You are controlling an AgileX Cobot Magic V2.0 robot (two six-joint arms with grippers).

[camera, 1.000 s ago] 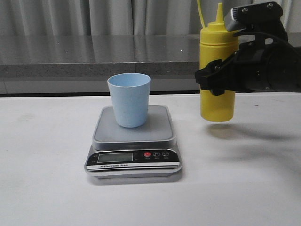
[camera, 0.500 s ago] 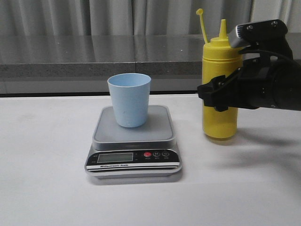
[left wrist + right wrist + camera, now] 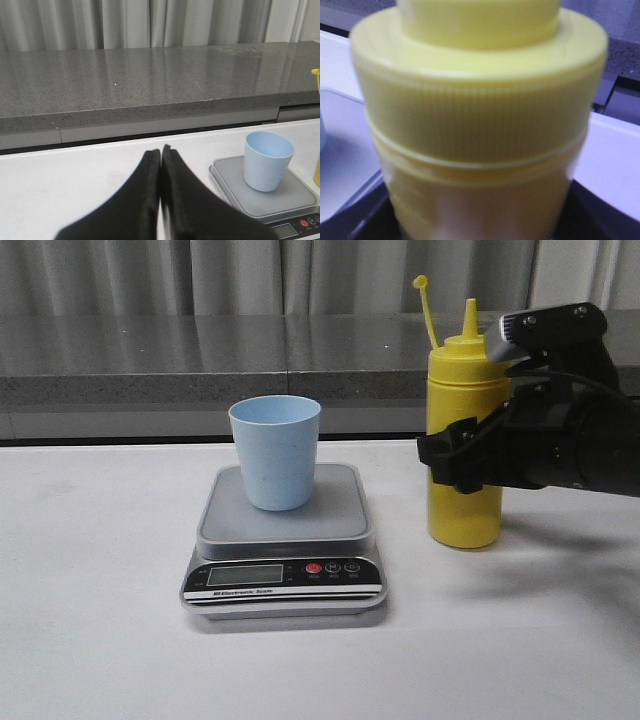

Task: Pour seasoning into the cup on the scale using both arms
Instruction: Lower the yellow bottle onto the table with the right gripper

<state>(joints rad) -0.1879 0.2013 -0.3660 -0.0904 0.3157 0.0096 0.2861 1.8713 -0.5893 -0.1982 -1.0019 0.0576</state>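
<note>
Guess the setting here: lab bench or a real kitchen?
Probably a lab test bench staged like a kitchen: a bare white table, a grey stone-look ledge with curtains behind it, and only a scale, cup and yellow bottle.

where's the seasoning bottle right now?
In the front view the yellow seasoning bottle stands upright on the white table, right of the scale and blue cup, with the right gripper around its middle.

Bottle (image 3: pixel 464 440) yellow, ribbed cap band. Cup (image 3: pixel 275 452) pale blue. Scale (image 3: pixel 284 540) under the cup: grey platform, black-silver front, red button. Grippers black.
</note>
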